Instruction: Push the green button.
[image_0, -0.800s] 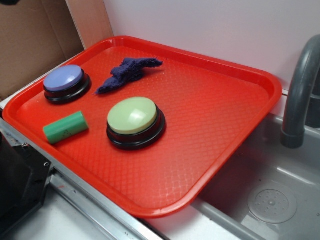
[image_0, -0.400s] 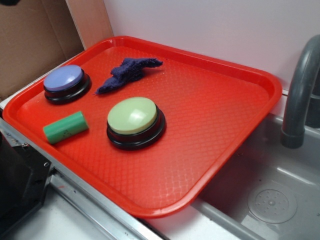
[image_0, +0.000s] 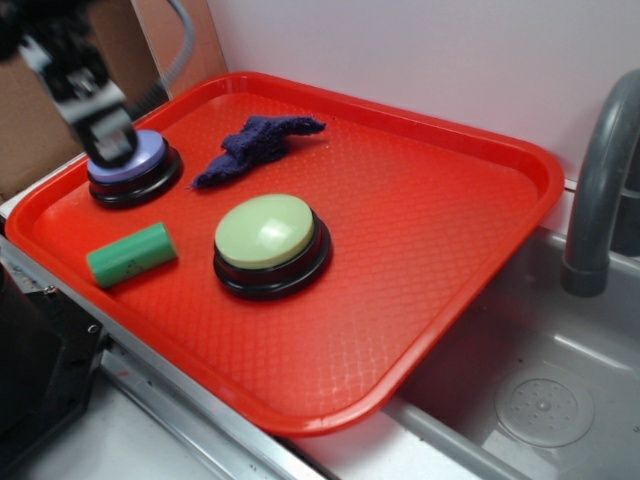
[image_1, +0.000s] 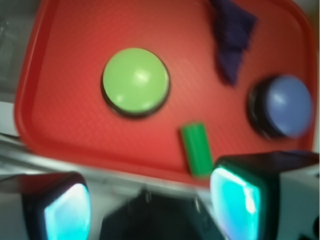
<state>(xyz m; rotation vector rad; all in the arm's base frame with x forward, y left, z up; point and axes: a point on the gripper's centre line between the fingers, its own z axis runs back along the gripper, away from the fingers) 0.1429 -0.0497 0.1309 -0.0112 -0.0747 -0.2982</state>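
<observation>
With the jaws spread and empty, the gripper (image_1: 150, 205) is best centred over the green button (image_1: 135, 80), to the right in the exterior view, clear of the purple-blue button (image_1: 287, 105).

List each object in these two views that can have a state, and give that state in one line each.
green button: upright on the red tray, untouched.
purple-blue button: upright at the tray's far left corner, gripper in front of it.
green cylinder: lying on its side.
dark blue cloth: crumpled.
gripper: blurred in both views; the wrist view shows its fingers apart with nothing between them.
</observation>
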